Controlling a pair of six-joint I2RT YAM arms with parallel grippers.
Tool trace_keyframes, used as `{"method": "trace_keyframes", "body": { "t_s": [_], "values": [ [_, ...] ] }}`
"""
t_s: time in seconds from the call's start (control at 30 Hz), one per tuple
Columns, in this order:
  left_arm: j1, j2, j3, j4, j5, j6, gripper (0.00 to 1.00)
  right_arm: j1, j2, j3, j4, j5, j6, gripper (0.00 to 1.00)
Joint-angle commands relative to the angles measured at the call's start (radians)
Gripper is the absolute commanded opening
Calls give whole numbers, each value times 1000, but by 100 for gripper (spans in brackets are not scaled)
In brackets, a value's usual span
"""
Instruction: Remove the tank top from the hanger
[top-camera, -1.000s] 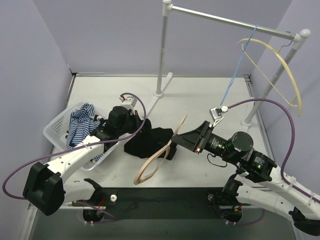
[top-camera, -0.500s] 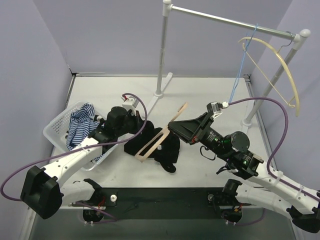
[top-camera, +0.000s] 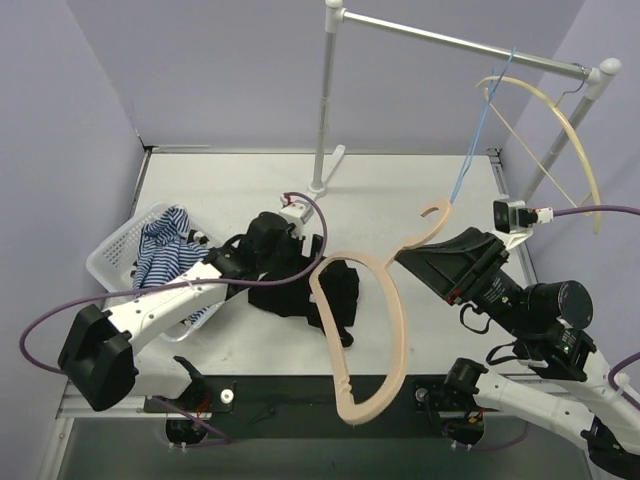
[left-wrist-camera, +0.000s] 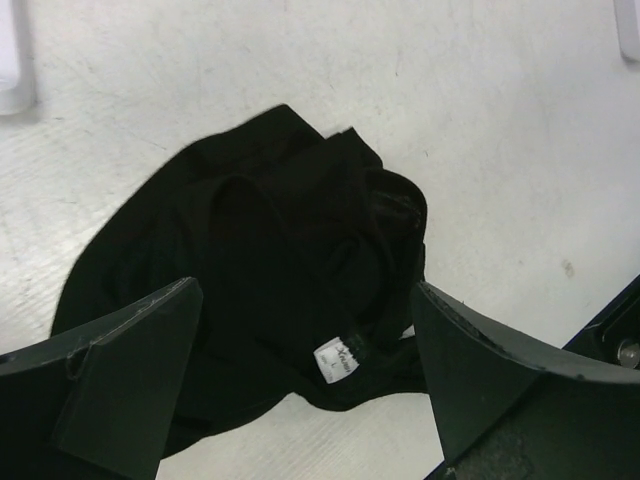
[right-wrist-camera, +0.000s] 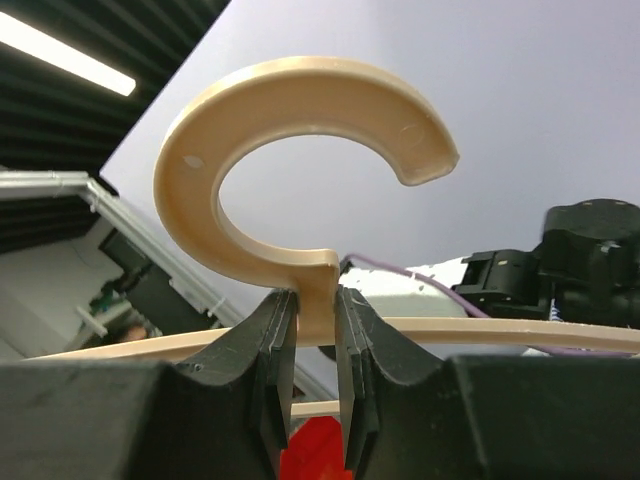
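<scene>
Bare hanger (right-wrist-camera: 300, 85) raised off counter (top-camera: 420, 180), neck pinched between right fingers (right-wrist-camera: 270, 350). Black tank top (left-wrist-camera: 270, 250) crumpled on counter; left fingers (left-wrist-camera: 130, 370) spread, apparently hovering just above it.

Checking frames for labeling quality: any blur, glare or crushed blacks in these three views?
Top external: even light, soft shadows, hanger looms large near the lens. Left wrist: black tank top loses fold detail, white label is sharp. Right wrist: ceiling light strip blown out top left; hook in right end effector crisp.
</scene>
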Motion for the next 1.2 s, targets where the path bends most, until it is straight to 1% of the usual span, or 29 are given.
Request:
{"method": "trace_keyframes", "body": {
  "t_s": [0.0, 0.03, 0.23, 0.37, 0.4, 0.43, 0.47, 0.53, 0.57, 0.6, 0.63, 0.67, 0.73, 0.77, 0.8, 0.87, 1.0, 1.07, 1.17],
  "values": [
    [-85, 120, 92, -65, -76, 49, 97, -3, 15, 93, -71, -163, -119, 0],
    [-115, 143, 104, -80, -86, 49, 97, -3, 12, 103, -82, -170, -122, 0],
    [-171, 350, 216, -184, -158, 15, 97, -2, -17, 100, -88, -174, -156, 0],
    [-197, 450, 219, -197, -193, -14, 97, -2, -31, 97, -96, -173, -167, 0],
    [-195, 467, 215, -200, -195, -20, 95, -3, -33, 98, -99, -171, -171, 0],
    [-197, 482, 202, -198, -205, -36, 87, -2, -34, 103, -102, -165, -176, 0],
    [-197, 504, 192, -194, -208, -42, 82, -2, -37, 106, -108, -165, -179, 0],
    [-195, 515, 150, -159, -201, -53, 67, -2, -37, 110, -111, -165, -182, 0],
    [-195, 516, 141, -153, -207, -57, 40, -2, -40, 106, -111, -165, -183, 0],
    [-197, 510, 133, -154, -216, -65, 29, -2, -44, 101, -111, -162, -179, 0],
    [-197, 498, 129, -157, -225, -79, 21, -2, -45, 97, -111, -157, -177, 0],
    [-197, 455, 127, -162, -250, -80, 9, -2, -50, 86, -113, -150, -176, 0],
    [-195, 394, 133, -182, -279, -85, 0, -2, -53, 77, -113, -148, -171, 0],
    [-195, 325, 158, -197, -296, -82, 0, -2, -53, 72, -111, -153, -170, 0],
    [-189, 293, 173, -230, -348, -76, 0, -2, -53, 61, -108, -157, -168, 0],
    [-177, 195, 208, -269, -395, -50, 0, -2, -65, 41, -91, -160, -167, 0],
    [-136, 58, 311, -405, -598, -16, 0, -3, -105, -6, -81, -133, -171, 0],
    [-103, -28, 331, -424, -635, 9, 0, -2, -117, -14, -87, -121, -186, 0],
    [-24, -124, 385, -467, -640, 38, 0, -2, -122, -12, -87, -114, -199, 0]
  ]
}}
